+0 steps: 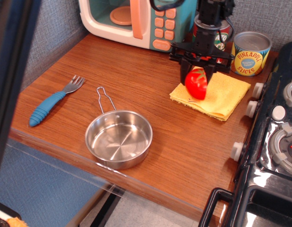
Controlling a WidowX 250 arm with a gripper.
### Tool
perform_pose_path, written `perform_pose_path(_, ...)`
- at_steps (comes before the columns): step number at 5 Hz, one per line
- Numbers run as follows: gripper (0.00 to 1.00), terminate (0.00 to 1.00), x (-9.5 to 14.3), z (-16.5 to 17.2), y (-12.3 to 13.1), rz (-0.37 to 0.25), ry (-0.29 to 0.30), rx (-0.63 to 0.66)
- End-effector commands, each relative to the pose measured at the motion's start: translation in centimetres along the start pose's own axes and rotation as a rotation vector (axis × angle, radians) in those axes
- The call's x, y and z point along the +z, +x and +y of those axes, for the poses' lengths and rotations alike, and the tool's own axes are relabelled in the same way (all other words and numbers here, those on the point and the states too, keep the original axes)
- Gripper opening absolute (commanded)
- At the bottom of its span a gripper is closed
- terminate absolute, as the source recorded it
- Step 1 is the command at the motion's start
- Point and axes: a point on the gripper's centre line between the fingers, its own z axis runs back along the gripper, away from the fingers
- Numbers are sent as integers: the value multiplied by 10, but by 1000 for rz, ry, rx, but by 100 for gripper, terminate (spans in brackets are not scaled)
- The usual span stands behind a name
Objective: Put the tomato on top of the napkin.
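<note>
While the napkin (pixel 216 94) lies flat by the stove, the gripper (pixel 199 71) pinches the tomato (pixel 196 84) over its left part, long axis roughly upright; contact with the cloth is unclear, and the arm hides the sauce can (pixel 225 33).

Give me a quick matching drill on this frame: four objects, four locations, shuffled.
Objects:
1. tomato
2. fork
3. steel pan
4. pineapple can

Locations:
A. back right, by the stove
B. near the front edge of the table, empty
C. in the gripper, over the napkin
D. left side of the table

Pairs: 1-C, 2-D, 3-B, 4-A
</note>
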Motion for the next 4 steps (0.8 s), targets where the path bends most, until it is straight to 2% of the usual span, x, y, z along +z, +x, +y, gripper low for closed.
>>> perform_pose_path(1,0,0,21,-10,16,-60,-35,-9)
perform_pose_path(2,100,0,24,-12,14,-57,-27,-16)
perform_pose_path(3,100,0,32,-8,10,-67,-28,-12)
perform_pose_path(4,100,0,52,-4,1,-103,-59,-23)
